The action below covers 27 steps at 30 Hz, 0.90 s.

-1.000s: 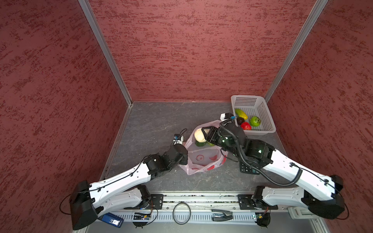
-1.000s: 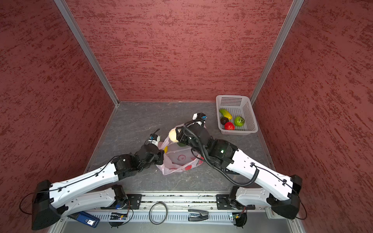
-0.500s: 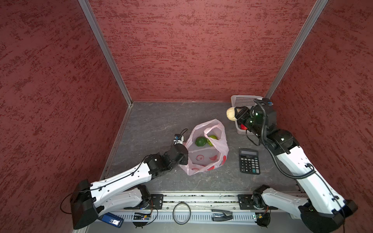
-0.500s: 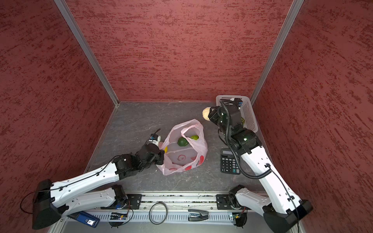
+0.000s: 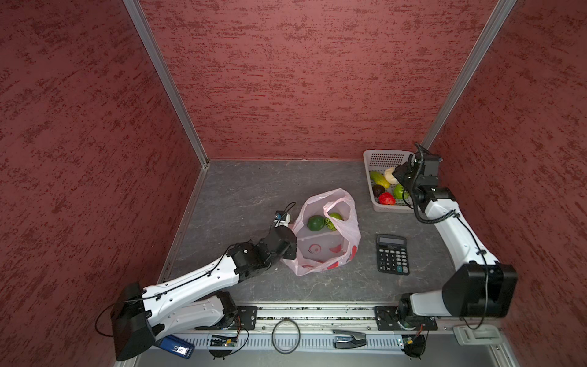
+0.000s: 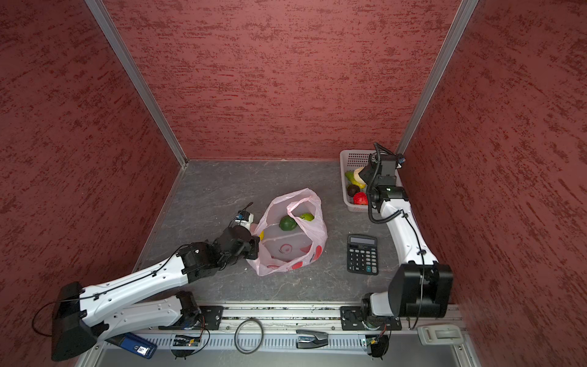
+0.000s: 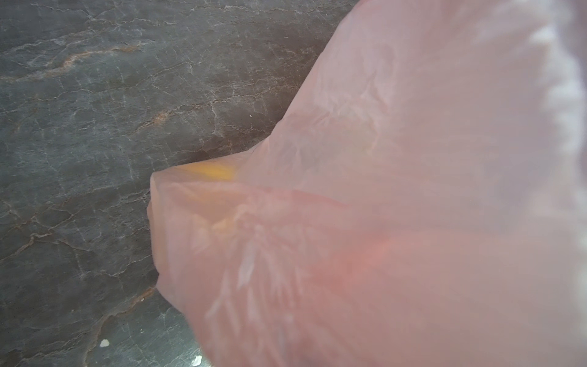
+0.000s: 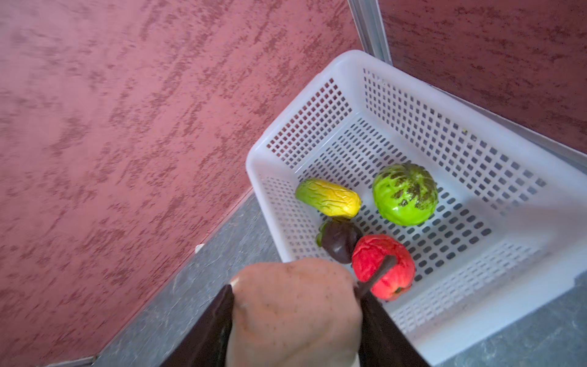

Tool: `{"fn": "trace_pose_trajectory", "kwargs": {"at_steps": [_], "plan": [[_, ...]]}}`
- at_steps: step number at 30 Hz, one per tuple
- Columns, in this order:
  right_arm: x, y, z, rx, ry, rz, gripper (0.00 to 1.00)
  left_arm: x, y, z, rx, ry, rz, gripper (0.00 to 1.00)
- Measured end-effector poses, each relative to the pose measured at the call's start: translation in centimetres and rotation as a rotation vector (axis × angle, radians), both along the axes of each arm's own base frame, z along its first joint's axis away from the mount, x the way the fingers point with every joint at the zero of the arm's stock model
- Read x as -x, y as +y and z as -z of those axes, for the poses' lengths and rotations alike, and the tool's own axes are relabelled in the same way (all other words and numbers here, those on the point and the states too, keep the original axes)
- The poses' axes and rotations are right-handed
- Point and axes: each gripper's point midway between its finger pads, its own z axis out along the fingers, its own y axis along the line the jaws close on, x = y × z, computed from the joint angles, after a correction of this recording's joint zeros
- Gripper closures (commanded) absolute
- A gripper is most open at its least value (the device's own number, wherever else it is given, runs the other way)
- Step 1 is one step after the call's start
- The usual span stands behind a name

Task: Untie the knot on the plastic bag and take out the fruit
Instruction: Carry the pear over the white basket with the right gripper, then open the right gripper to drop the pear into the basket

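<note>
Cream fruit (image 8: 295, 311) now over wht basket (image 8: 476, 321)

Top views: high at front, looking down, sharing the whole worktop (image 5: 247, 190).
Left wrist: close against bag (image 7: 381, 190).
Right wrist: close above basket (image 8: 413, 105).

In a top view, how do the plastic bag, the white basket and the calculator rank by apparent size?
1. plastic bag
2. white basket, though the right arm hides part of it
3. calculator
</note>
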Motion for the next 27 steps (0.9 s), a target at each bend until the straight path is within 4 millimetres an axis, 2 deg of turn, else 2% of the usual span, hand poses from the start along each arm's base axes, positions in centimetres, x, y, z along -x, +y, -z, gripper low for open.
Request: {"fn": "trace_pose_trajectory", "kwargs": {"at_steps": [5, 13, 17, 20, 22, 27], "plan": [[-4.5, -3.4, 4.2, 0.013, 0.067, 0.047, 0.44, 0.0, 0.0, 0.1, -0.004, 0.003, 0.000, 1.00], [-10.3, -6.9, 7.7, 0.043, 0.105, 0.076, 0.38, 0.0, 0.0, 0.3, -0.007, 0.006, 0.001, 1.00], [-11.6, -7.7, 9.6, 0.065, 0.137, 0.076, 0.30, 0.0, 0.0, 0.2, -0.007, 0.005, -0.001, 1.00], [-11.6, -7.9, 10.9, 0.080, 0.172, 0.073, 0.21, 0.0, 0.0, 0.2, -0.006, 0.005, -0.002, 1.00], [-11.4, -8.0, 11.3, 0.090, 0.190, 0.073, 0.15, 0.0, 0.0, 0.2, -0.006, 0.005, -0.003, 1.00], [-11.1, -8.1, 11.3, 0.108, 0.206, 0.067, 0.13, -0.1, 0.1, 0.0, -0.001, 0.000, -0.008, 1.00]]}}
